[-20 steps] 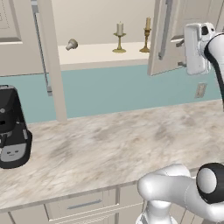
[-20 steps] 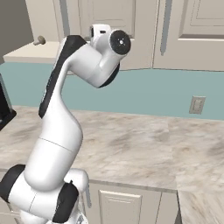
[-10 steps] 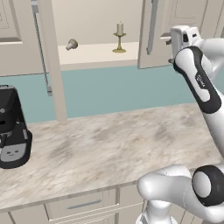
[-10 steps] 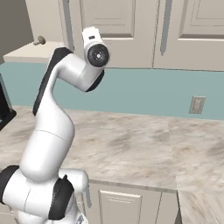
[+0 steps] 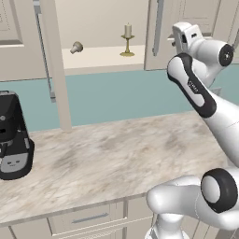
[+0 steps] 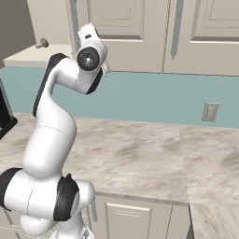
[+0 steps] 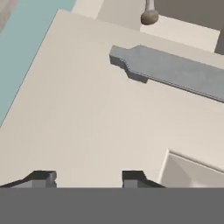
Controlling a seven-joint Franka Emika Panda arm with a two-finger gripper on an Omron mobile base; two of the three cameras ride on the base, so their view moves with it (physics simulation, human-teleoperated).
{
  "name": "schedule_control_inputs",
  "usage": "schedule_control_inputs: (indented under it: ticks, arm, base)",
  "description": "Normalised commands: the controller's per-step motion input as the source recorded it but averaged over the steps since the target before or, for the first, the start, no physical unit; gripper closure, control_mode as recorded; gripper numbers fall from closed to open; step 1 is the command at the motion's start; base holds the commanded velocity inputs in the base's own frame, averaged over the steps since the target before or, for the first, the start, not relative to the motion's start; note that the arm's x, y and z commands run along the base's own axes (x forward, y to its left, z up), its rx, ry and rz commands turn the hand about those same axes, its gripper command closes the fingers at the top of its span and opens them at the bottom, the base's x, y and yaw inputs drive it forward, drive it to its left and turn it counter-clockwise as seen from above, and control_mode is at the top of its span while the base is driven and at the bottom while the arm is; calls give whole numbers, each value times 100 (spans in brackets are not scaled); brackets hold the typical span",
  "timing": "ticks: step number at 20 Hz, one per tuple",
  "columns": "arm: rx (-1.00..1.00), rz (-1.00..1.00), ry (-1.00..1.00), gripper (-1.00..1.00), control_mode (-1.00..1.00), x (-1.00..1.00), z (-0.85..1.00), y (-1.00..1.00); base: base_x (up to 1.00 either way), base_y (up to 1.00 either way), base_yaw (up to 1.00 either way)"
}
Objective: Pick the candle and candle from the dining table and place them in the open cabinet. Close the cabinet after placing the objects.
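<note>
The right cabinet door [image 5: 161, 32] is hiding part of the shelf, so just one candle [image 5: 127, 39] is showing, standing about midway back on the shelf. The gripper [image 7: 89, 178] is facing that door's outer panel beside its grey bar handle [image 7: 175, 72], fingers [image 7: 43, 177] standing apart and holding nothing.

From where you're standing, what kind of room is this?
Most likely a kitchen: a marble-look counter with drawers beneath, cream wall cabinets above a teal backsplash, and a black coffee machine on the counter. A candle stands on the open cabinet's shelf.
</note>
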Motion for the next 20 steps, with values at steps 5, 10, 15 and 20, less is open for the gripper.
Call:
schedule_control_inputs:
  ticks: [5, 10, 15, 20]
  arm:
    - [-7, -2, -1, -100, -100, 11, 0, 18]
    - [-2, 0, -9, -100, -100, -52, 0, 20]
    - [0, 0, -11, -100, -100, -70, 0, 10]
    - [0, -2, -6, -100, -100, -77, 0, 7]
  base:
    - [0, 0, 0]
    - [0, 0, 0]
    - [0, 0, 0]
    - [0, 0, 0]
